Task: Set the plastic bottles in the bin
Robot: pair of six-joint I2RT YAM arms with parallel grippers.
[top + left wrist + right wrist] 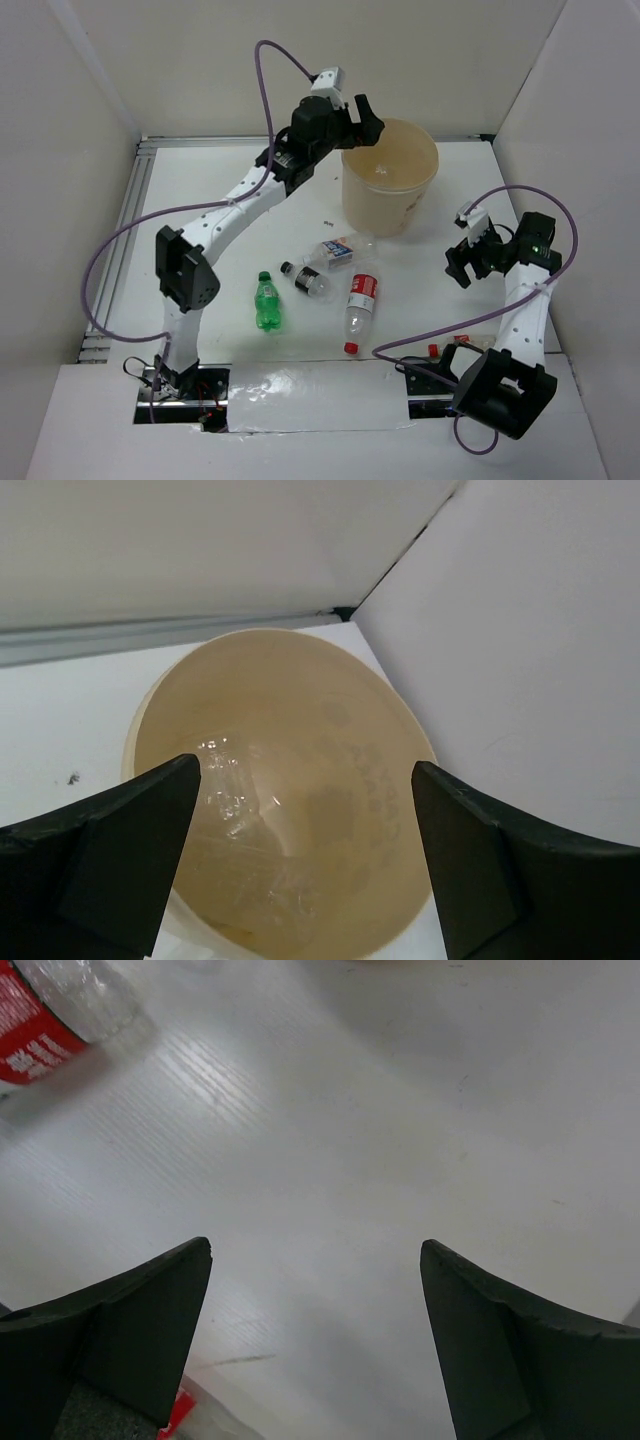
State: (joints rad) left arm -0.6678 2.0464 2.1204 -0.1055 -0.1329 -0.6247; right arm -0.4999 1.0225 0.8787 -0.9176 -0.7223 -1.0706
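The beige bin [392,205] stands at the back right of the table. My left gripper [365,118] hangs over its left rim, open and empty. In the left wrist view the gripper [305,780] looks down into the bin [370,710], where clear plastic bottles [232,798] lie. On the table lie a green bottle [267,301], a clear black-capped bottle [308,279], a blue-white labelled bottle [343,248] and a red-labelled bottle [360,302]. My right gripper [462,263] is open and empty above bare table, right of them. The right wrist view shows the gripper [315,1250] and the red-labelled bottle [40,1010] at top left.
White walls close in the table on three sides. A small red-capped item [445,347] lies by the right arm's base at the near edge. A red-and-clear edge [180,1412] shows under my right gripper's left finger. Purple cables loop off both arms.
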